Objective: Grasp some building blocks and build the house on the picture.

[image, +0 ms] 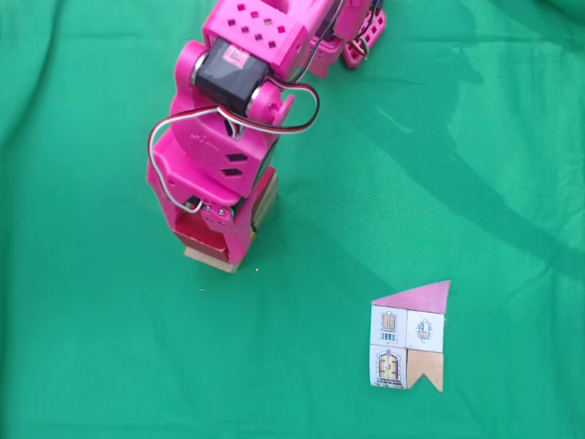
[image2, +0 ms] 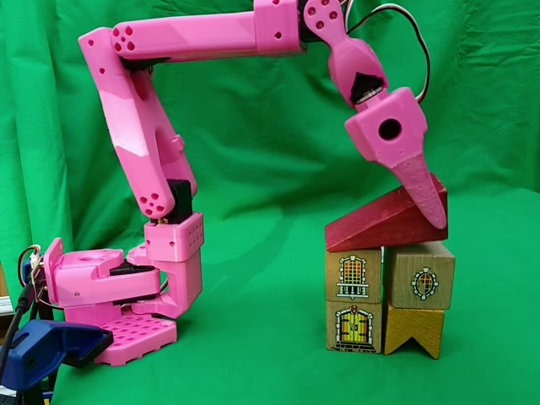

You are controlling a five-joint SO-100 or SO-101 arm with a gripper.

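In a fixed view from the side, the house stands on the green cloth. Its dark-red roof block (image2: 371, 226) lies on two pale cubes (image2: 353, 276) with printed windows. Below them are a door cube (image2: 353, 326) and an orange-tan notched block (image2: 415, 329). My pink gripper (image2: 432, 215) reaches down over the roof's right end, its fingers against the block's faces, shut on it. In a fixed view from above, the gripper (image: 208, 240) covers the stack, with the red roof (image: 199, 242) and a pale block edge (image: 265, 199) showing. The picture (image: 409, 337) lies flat at the lower right.
The arm's base (image2: 126, 295) stands at the left in the side view, with a blue clamp (image2: 42, 350) in front of it. Green cloth (image: 475, 137) covers the table and backdrop. Open cloth lies between the stack and the picture.
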